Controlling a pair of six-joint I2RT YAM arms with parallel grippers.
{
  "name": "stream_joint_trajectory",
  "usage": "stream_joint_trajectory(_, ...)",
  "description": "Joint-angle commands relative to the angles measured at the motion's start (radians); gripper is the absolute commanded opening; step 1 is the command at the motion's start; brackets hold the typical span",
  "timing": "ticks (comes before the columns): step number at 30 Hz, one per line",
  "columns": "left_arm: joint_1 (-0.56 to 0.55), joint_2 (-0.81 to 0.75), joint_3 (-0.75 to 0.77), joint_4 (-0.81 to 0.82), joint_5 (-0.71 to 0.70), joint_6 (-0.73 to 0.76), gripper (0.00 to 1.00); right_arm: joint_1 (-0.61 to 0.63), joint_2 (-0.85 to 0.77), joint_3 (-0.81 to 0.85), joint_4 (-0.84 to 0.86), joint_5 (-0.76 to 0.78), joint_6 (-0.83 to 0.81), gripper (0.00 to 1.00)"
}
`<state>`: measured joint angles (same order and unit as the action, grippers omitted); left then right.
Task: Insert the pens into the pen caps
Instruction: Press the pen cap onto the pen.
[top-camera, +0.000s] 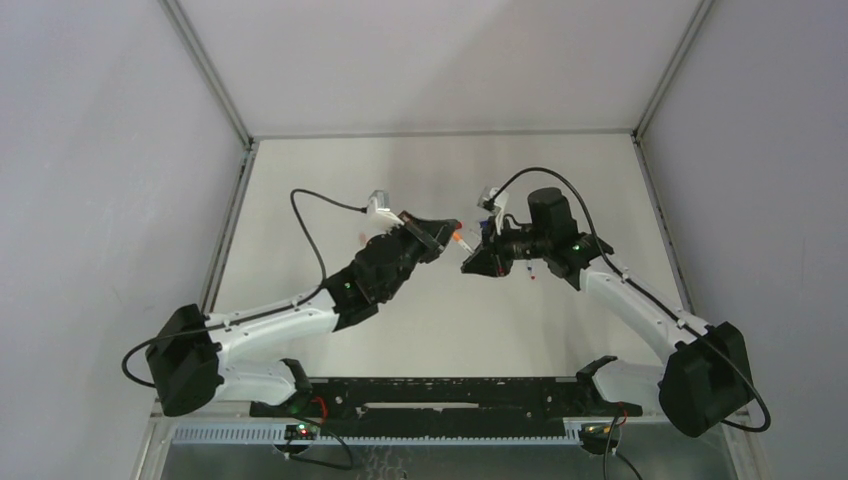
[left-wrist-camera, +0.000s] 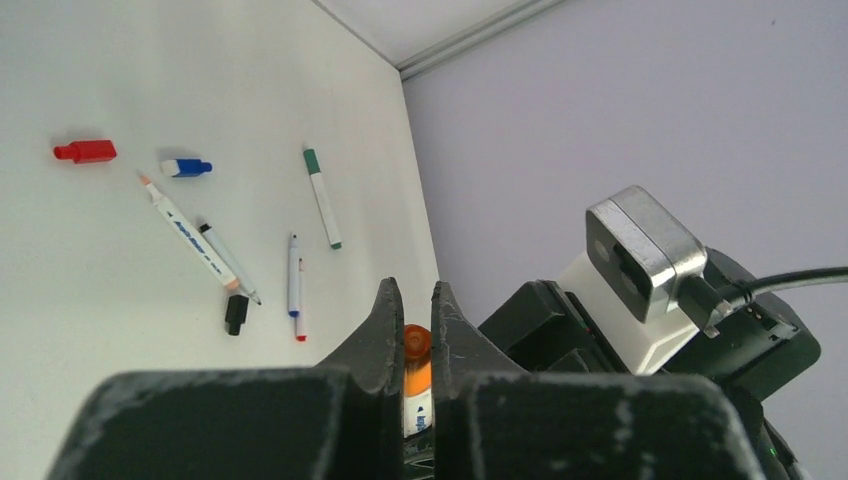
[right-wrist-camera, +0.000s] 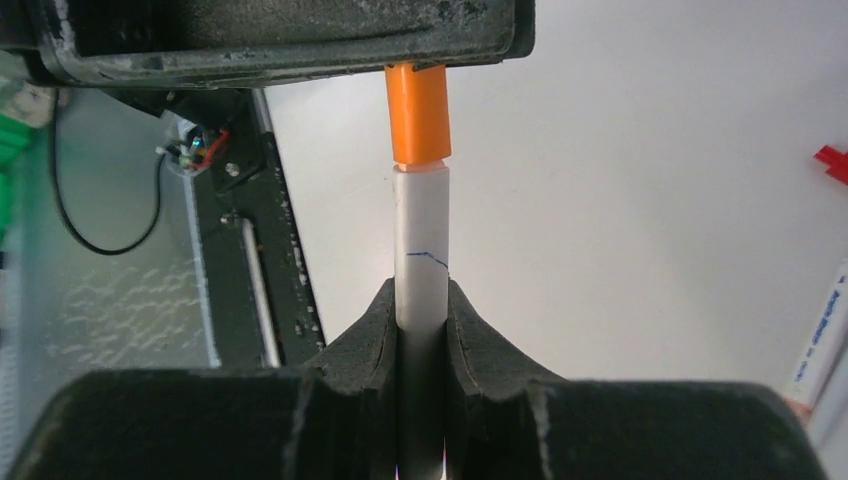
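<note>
Loose on the white table (left-wrist-camera: 80, 330) below the arms: red cap (left-wrist-camera: 86, 151), blue cap (left-wrist-camera: 186, 167), black cap (left-wrist-camera: 236, 313), a green-ended pen (left-wrist-camera: 322, 197) and several uncapped pens (left-wrist-camera: 190, 235), all well clear of the grippers. Left gripper (left-wrist-camera: 414, 300) is shut against the end of the orange cap (right-wrist-camera: 418, 115). Right gripper (right-wrist-camera: 421, 300) pinches the white pen barrel (right-wrist-camera: 422, 240), its end meeting the cap's mouth mid-air. Grey walls (top-camera: 100, 150) box the table in.
</note>
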<state>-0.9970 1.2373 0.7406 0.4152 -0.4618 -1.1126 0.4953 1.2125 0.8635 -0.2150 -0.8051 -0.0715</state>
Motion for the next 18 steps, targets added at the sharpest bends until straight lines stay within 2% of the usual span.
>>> stream_joint_trajectory(1,-0.081,0.069,0.096,-0.016,0.39,0.015,0.0,-0.043,-0.012,0.053,0.166,-0.107,0.101,0.0)
stream_joint_trajectory(4,-0.083,0.123,0.095,0.065,0.536,0.017,0.0,-0.099,-0.021,-0.002,0.363,-0.266,0.271,0.0)
stream_joint_trajectory(8,-0.083,0.154,0.096,0.113,0.646,0.035,0.0,-0.142,-0.028,-0.045,0.511,-0.339,0.389,0.0)
stream_joint_trajectory(13,-0.089,0.176,0.121,0.078,0.683,0.051,0.0,-0.156,-0.049,-0.048,0.478,-0.274,0.353,0.0)
stream_joint_trajectory(15,-0.091,0.195,0.143,0.05,0.741,0.072,0.0,-0.172,-0.045,-0.047,0.472,-0.295,0.356,0.0)
stream_joint_trajectory(18,-0.086,0.206,0.153,0.022,0.827,0.119,0.0,-0.196,-0.044,-0.084,0.614,-0.372,0.46,0.0)
